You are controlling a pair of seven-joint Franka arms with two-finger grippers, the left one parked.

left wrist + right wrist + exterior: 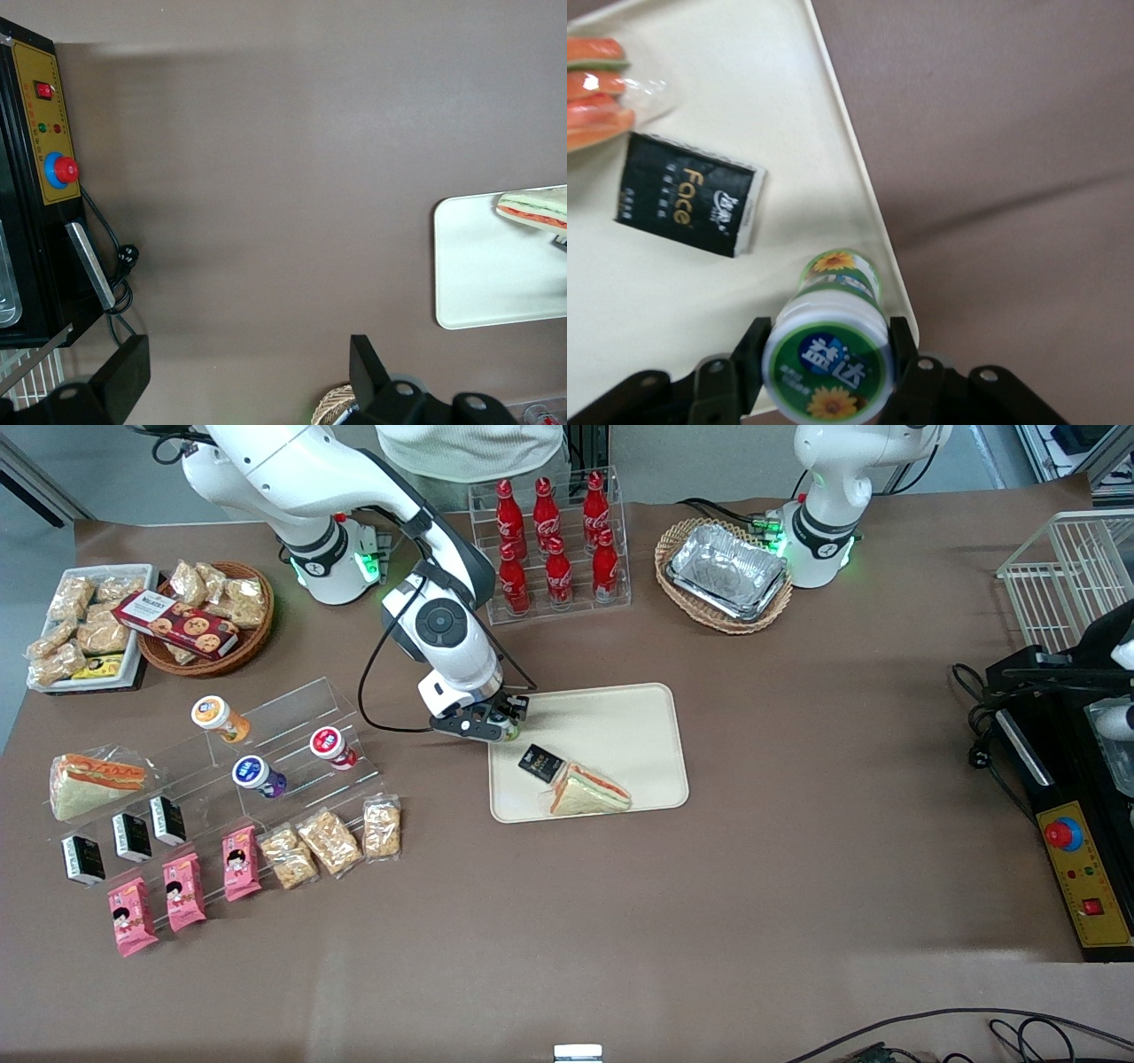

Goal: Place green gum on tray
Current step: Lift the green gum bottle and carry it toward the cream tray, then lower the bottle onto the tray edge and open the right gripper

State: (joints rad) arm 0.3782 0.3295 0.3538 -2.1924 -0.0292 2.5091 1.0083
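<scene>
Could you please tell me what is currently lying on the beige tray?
On the tray lie a black packet and a wrapped sandwich. The gripper, over the tray's corner, is shut on the green gum; whether its base touches the tray is hidden.

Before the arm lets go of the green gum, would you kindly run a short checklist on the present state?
1. Green gum held between the fingers of the hand: ok.
2. Gum over the tray, not the table: ok, though close to the rim.
3. Landing spot free of the black packet and the sandwich: ok, both lie apart from the bottle.
4. Bottle base resting on the tray: cannot tell.
5. Bottle upright in the grip: ok.
</scene>
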